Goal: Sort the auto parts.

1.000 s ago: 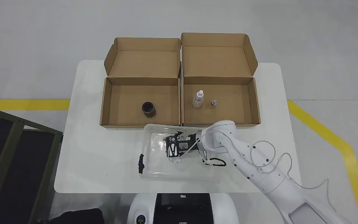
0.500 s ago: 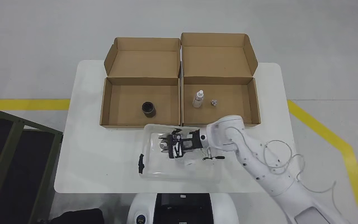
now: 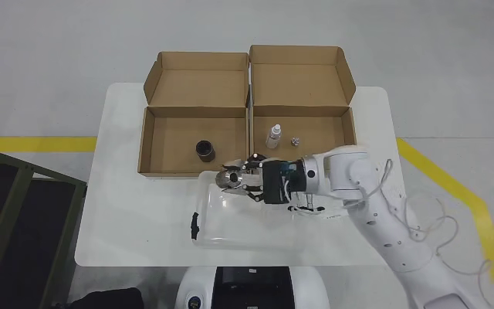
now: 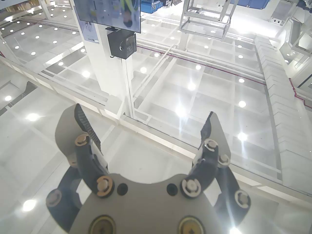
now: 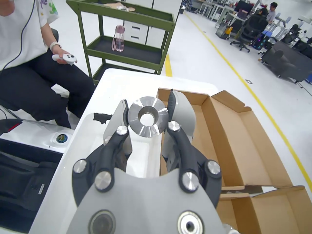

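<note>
The right gripper [image 3: 232, 180] is clenched on a silver ring-shaped part [image 3: 228, 179]. In the top view it holds the part near the middle of the frame, over the upper edge of the clear tray [image 3: 231, 229] and just below the left cardboard box [image 3: 174, 139], which contains a dark cylinder [image 3: 204, 150]. The left gripper [image 4: 143, 120] stands released, its fingers spread wide against a ceiling

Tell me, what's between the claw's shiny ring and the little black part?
Top view: only the front wall of the left cardboard box and its bare floor separate the metal ring from the black cylinder.
</note>
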Controlling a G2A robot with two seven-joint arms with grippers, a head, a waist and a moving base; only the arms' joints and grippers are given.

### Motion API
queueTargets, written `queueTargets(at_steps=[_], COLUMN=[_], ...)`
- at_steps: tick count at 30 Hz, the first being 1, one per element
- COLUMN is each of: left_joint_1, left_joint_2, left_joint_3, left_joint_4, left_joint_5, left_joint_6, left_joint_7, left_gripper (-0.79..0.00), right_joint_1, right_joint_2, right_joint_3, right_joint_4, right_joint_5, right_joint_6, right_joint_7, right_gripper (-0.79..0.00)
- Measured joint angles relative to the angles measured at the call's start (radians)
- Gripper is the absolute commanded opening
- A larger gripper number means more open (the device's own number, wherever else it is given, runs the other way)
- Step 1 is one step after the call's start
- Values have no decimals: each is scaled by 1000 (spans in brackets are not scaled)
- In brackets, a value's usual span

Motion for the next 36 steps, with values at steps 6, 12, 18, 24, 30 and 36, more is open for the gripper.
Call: queueTargets(at_steps=[6, 12, 18, 24, 30, 36], left_joint_1=[0, 0, 0, 0, 0, 0], left_joint_2=[0, 0, 0, 0, 0, 0], left_joint_3=[0, 0, 0, 0, 0, 0], left_joint_4=[0, 0, 0, 0, 0, 0], left_joint_5=[0, 0, 0, 0, 0, 0], left_joint_6=[0, 0, 0, 0, 0, 0], left_joint_7=[0, 0, 0, 0, 0, 0], left_gripper=[0, 0, 0, 0, 0, 0], right_joint_1=[22, 16, 29, 90, 152, 108], right_joint_2=[9, 21, 32, 40, 45, 57], right_joint_3=[39, 110, 148, 189, 207, 205], right_joint_4=[15, 8, 27, 77, 135, 93], right_joint_5=[37, 37, 37, 58, 72, 66], right_joint_6=[0, 0, 0, 0, 0, 0], right_joint_7=[-84, -156, -219, -262, -278, -258], right_gripper=[-785, -785, -785, -785, -785, -785])
